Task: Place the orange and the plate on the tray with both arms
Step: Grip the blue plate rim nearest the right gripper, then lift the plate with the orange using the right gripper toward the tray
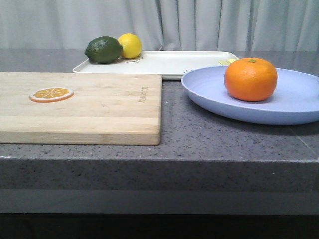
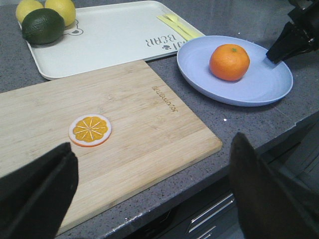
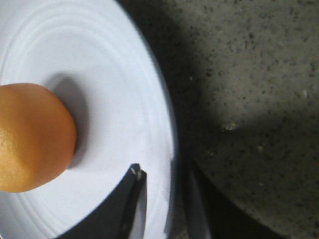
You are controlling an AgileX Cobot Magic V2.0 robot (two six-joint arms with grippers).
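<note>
The orange (image 1: 250,78) sits on the lavender-blue plate (image 1: 294,104) at the right of the counter; both also show in the left wrist view, the orange (image 2: 229,61) on the plate (image 2: 259,84). The white tray (image 1: 184,62) lies behind, touching the plate's far edge. My right gripper (image 3: 167,199) is open and straddles the plate's right rim (image 3: 169,149), one finger over the plate and one outside it, with the orange (image 3: 30,137) beside it. My left gripper (image 2: 154,189) is open and empty, above the counter's front edge. Neither gripper shows in the front view.
A wooden cutting board (image 1: 89,104) with a flat orange slice (image 1: 51,93) fills the left. A dark green avocado (image 1: 103,50) and two yellow lemons (image 1: 130,45) sit on the tray's far left corner. Yellow cutlery (image 2: 177,25) lies on the tray near the plate.
</note>
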